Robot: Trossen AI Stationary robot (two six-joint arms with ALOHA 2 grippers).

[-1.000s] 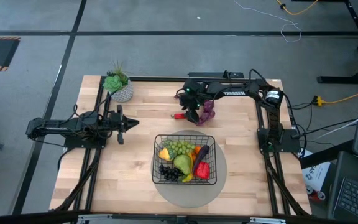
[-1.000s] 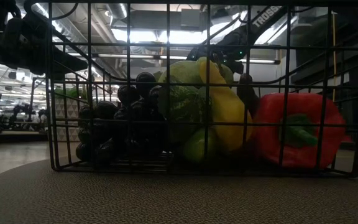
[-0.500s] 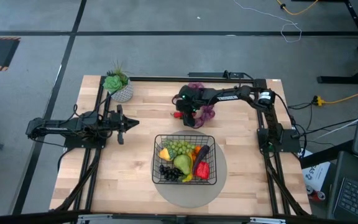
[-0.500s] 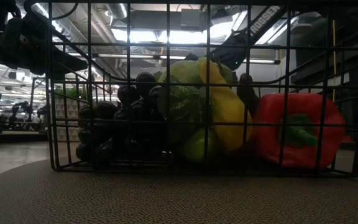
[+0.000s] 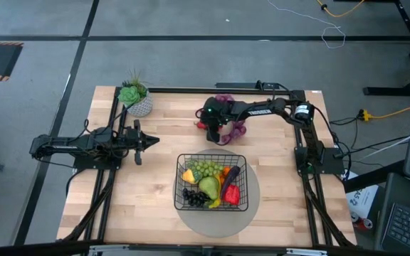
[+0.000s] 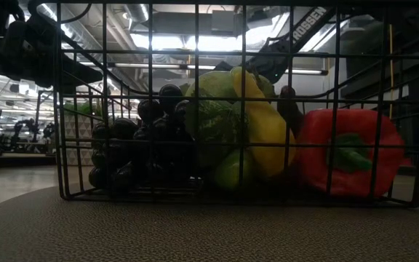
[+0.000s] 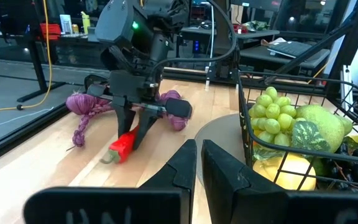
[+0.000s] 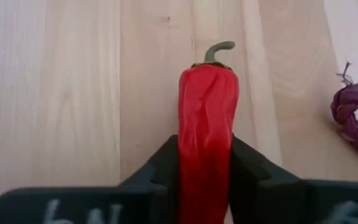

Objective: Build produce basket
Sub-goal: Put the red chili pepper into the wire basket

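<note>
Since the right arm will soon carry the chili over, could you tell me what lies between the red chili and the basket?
Only bare wooden tabletop and the edge of the round grey mat lie between the red chili, clamped in the right gripper, and the basket; the high view shows it.

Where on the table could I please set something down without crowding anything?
Bare wood lies between the left gripper and the basket, and below the potted succulent. It is crowded where the right gripper pinches the red chili pepper.
</note>
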